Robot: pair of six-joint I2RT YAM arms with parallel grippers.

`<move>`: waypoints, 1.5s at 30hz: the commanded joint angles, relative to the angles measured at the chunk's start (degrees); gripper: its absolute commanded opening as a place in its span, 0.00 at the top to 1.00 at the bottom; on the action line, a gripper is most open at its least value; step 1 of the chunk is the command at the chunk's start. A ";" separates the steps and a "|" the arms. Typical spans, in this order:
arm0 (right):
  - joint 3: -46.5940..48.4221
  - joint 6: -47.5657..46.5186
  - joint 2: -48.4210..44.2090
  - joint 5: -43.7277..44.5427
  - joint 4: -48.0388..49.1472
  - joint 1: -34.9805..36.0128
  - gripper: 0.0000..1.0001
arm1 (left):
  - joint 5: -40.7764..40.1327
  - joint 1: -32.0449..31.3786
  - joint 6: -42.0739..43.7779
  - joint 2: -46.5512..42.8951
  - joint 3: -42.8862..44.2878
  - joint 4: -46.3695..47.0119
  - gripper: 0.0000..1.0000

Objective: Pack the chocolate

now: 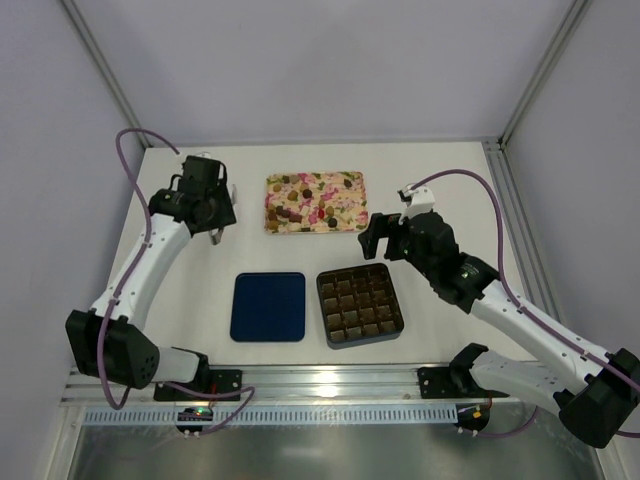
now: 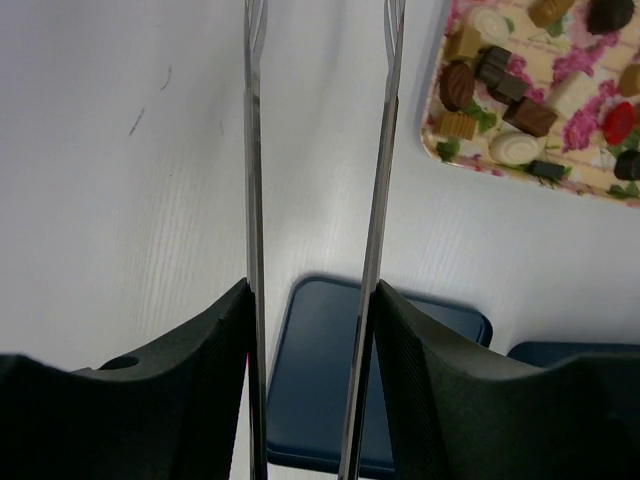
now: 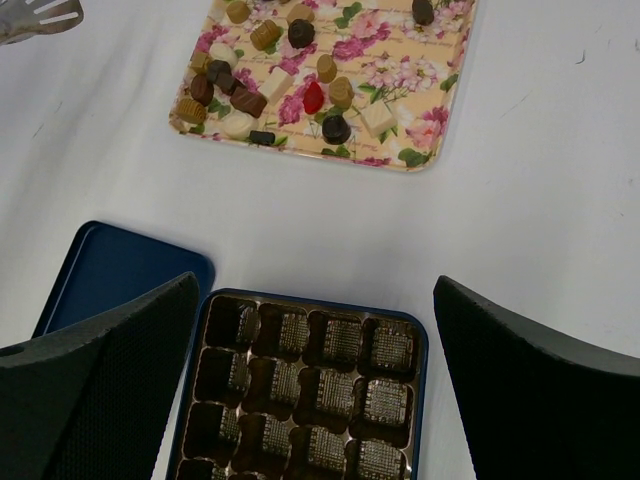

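Note:
The chocolate [image 1: 300,210] lies as several small dark, tan, whitish and red pieces on a floral tray [image 1: 364,200] at the back of the table. The chocolate [image 2: 528,115] shows at the left wrist view's upper right, and the chocolate [image 3: 336,128] at the top of the right wrist view. My left gripper [image 1: 205,212] hovers left of the tray. That gripper [image 2: 315,290] is part open, holding metal tongs [image 2: 254,150], one thin arm against each finger. Nothing sits between the tong arms. My right gripper [image 1: 378,238] hangs open and empty above the box's far edge, its fingers [image 3: 110,350] spread wide.
A dark square box [image 1: 322,305] with a grid of empty brown cells stands at the front centre. Its blue lid [image 1: 268,306] lies flat to the left of it. The tongs' tip [image 3: 40,18] shows at the right wrist view's top left.

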 commanded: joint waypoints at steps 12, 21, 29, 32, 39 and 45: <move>0.13 1.40 1.27 0.17 1.15 0.04 0.00 | 4.51 -12.31 1.16 -0.28 5.72 -4.31 0.57; -0.14 1.84 1.10 0.34 1.14 -0.05 0.00 | 2.84 -14.51 0.81 3.06 4.85 -3.44 0.60; -1.01 2.19 0.75 0.34 1.41 0.04 0.00 | 2.57 -15.75 1.16 5.53 3.62 -2.55 0.61; -1.37 2.36 0.57 0.25 1.50 0.04 0.00 | 1.35 -15.75 1.25 6.49 3.35 -2.38 0.62; -1.98 2.28 0.57 0.34 1.58 -0.05 0.00 | 0.73 -15.92 1.16 7.72 2.48 -1.15 0.61; -2.25 2.28 0.48 0.34 1.67 -0.05 0.00 | 0.55 -16.10 1.25 9.13 1.69 -0.27 0.60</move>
